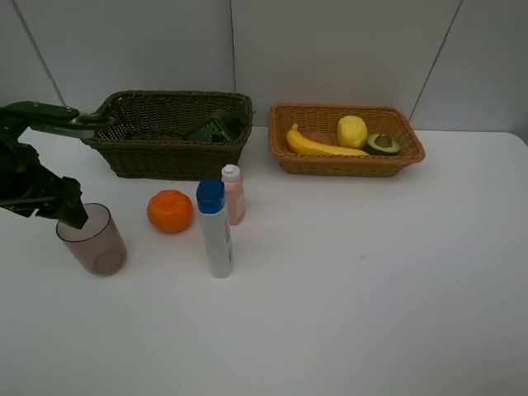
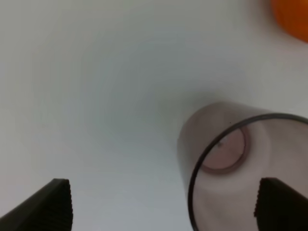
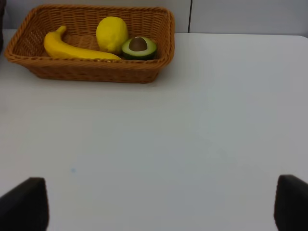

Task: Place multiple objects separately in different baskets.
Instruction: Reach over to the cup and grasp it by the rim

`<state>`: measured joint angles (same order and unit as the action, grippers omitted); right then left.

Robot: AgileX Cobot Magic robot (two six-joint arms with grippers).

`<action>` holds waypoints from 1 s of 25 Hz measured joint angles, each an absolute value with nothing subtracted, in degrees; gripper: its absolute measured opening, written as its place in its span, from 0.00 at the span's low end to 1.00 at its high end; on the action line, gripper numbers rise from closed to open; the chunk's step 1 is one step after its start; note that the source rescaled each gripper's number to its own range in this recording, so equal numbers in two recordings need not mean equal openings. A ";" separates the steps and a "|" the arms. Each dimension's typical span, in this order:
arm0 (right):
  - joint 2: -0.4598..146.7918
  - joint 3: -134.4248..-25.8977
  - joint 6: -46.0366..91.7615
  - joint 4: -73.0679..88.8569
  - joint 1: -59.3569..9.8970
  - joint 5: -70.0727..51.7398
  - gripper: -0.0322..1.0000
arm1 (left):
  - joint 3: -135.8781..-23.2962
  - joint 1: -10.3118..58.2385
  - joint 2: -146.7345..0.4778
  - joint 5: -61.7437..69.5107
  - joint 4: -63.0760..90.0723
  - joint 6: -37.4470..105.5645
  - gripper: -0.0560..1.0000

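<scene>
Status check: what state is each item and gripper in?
Mauve cup: upright on table, ungripped.
Orange: on table.
White blue-capped bottle: upright on table.
Pink bottle: upright on table.
Dark green bottle: inside dark basket.
Banana: in tan basket.
Lemon: in tan basket.
Halved avocado: in tan basket, pit up.
Left gripper: open at cup.
Right gripper: open.
</scene>
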<state>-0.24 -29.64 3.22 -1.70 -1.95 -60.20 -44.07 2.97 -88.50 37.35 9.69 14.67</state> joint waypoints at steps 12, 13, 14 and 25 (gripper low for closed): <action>-0.24 -29.64 3.22 -1.70 -1.95 -60.12 0.98 | -44.07 2.97 -95.62 34.79 9.69 14.73 1.00; -0.24 -29.64 3.22 -1.70 -1.95 -60.12 0.98 | -44.07 2.97 -95.85 34.71 9.69 14.73 1.00; -0.24 -29.64 3.22 -1.70 -1.95 -60.12 0.98 | -44.07 2.97 -95.93 34.64 9.69 14.73 1.00; -0.24 -29.64 3.22 -1.70 -1.95 -60.12 0.98 | -44.07 2.97 -96.00 33.30 9.69 14.73 0.49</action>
<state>-0.24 -29.64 3.22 -1.70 -1.95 -60.12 -44.07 2.97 -96.00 33.30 9.69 14.73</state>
